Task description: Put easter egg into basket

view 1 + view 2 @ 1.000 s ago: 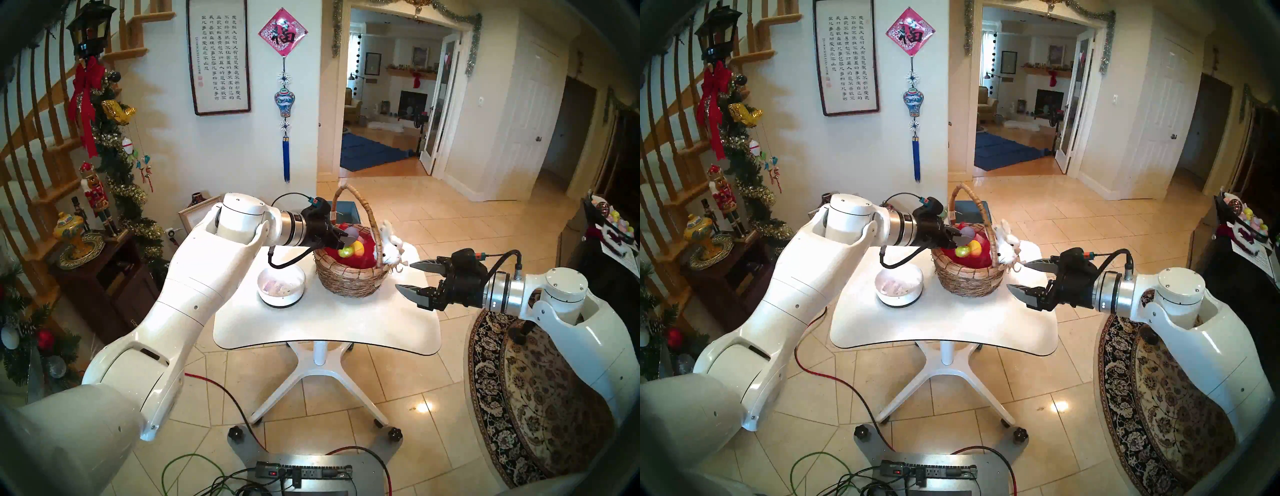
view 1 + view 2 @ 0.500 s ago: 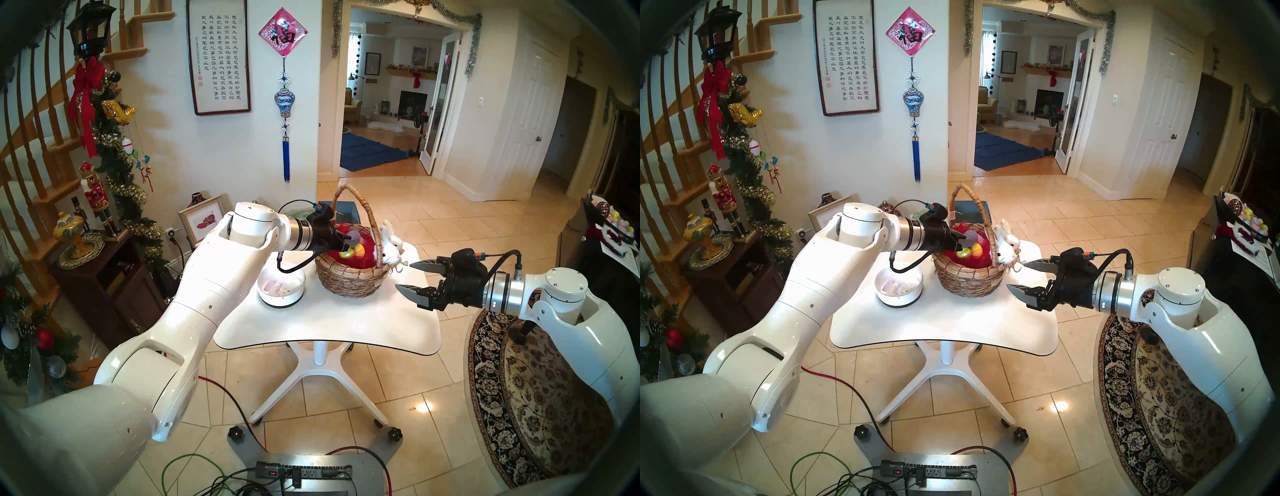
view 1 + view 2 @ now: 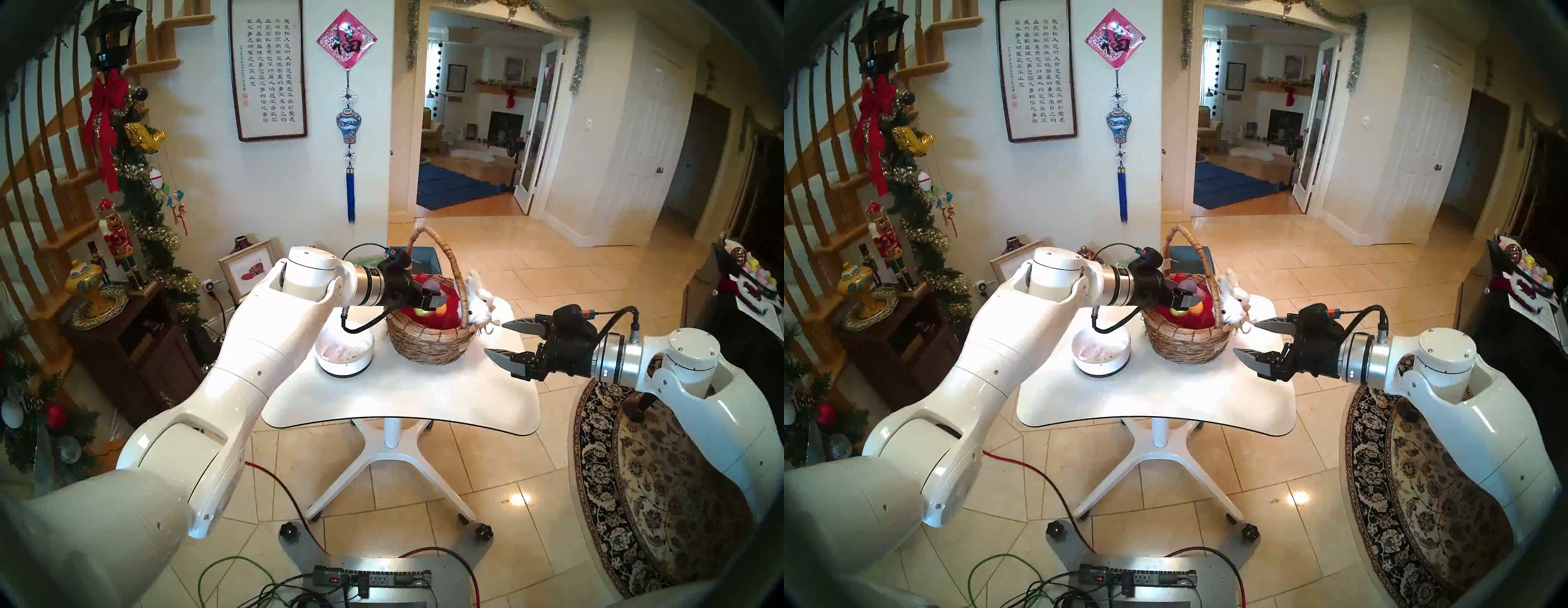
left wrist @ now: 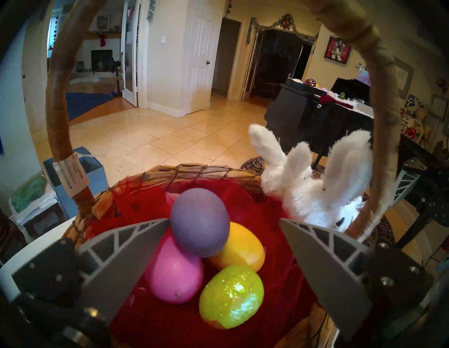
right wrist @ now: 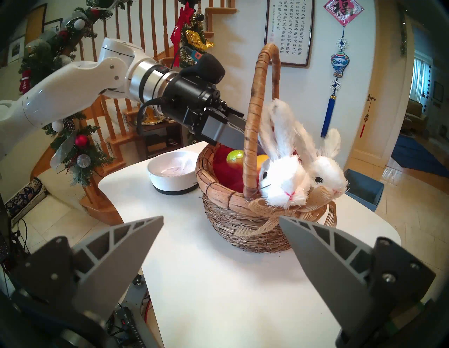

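A: Item one, the left tool [image 4: 223, 222]: we find it reaching under the arched handle, over the mouth of the basket [image 4: 194, 171]; its two fingers stand well spread; the purple egg [image 4: 199, 222] sits between them, the left fingertip [image 4: 160, 224] at its side, the other finger clear of it.

B: Held, then?

A: We cannot call it a pinch; only one finger is near enough to touch, and whether the egg rests on the eggs below or hangs free we cannot tell.

B: Item two, the basket's contents as we list them from the left wrist view: pink egg [image 4: 175, 272], yellow egg [image 4: 240, 245], glittery green egg [image 4: 232, 296], all lying on the red lining [image 4: 274, 243]; the purple egg is uppermost, over the pink and yellow ones.

A: Item three, the basket itself [image 3: 430, 339]: upright on the white worktop [image 3: 403, 395], toward its far side; two white plush bunnies [image 5: 286, 184] on the rim beside the handle's foot, with a burlap bow [image 5: 291, 213] beneath them.

B: Item four, the right tool [image 3: 496, 339]: fingers wide apart, holding nothing, touching nothing; it hovers just beside the basket on the bunny side.

A: Item five, a low white bowl [image 3: 345, 354]: on the worktop left of the basket, apart from it, under the left wrist.
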Tool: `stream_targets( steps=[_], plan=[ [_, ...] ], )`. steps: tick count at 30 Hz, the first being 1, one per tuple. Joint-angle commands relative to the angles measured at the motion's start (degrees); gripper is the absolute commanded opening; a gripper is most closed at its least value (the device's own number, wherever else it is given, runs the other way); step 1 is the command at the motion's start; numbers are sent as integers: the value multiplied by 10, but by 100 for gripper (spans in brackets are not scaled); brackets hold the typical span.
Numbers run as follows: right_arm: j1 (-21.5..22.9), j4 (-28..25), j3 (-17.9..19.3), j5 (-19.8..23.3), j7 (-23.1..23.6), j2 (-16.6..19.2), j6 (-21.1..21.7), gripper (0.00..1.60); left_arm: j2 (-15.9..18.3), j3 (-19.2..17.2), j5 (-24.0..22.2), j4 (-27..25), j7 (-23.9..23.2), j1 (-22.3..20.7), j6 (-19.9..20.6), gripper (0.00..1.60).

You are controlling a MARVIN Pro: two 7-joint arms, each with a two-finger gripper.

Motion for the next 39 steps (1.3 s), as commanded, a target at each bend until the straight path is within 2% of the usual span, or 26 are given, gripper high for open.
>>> stream_targets(
  steps=[1, 17, 22, 25, 26, 33, 35, 37, 38, 39],
  plan=[
    [1, -1, 5, 1, -1, 1, -1, 160, 8, -9, -6, -25, -9, -10, 8, 160],
    [1, -1, 5, 1, -1, 1, -1, 160, 38, -33, -14, -78, -15, 12, 23, 160],
    [1, -1, 5, 1, -1, 1, -1, 160, 72, -42, -14, -111, -31, 30, 24, 158],
    [2, -1, 5, 1, -1, 1, -1, 160, 98, -47, -8, -131, -38, 47, 10, 160],
    [2, -1, 5, 1, -1, 1, -1, 160, 117, -54, -6, -143, -43, 60, 5, 160],
    [2, -1, 4, 1, -1, 1, -1, 160, 164, -103, -6, -173, -70, 103, -3, 160],
    [2, -1, 4, 1, -1, 1, -1, 160, 188, -108, -17, -189, -78, 118, -7, 160],
    [2, 0, 4, 1, -1, 1, -1, 160, 190, -134, -11, -203, -90, 140, -7, 160],
    [2, 0, 4, 1, -1, 1, -1, 160, 208, -131, -22, -212, -93, 148, -11, 160],
    [2, 0, 4, 1, -1, 1, -1, 160, 203, -146, -16, -213, -101, 156, -9, 160]
  ],
)
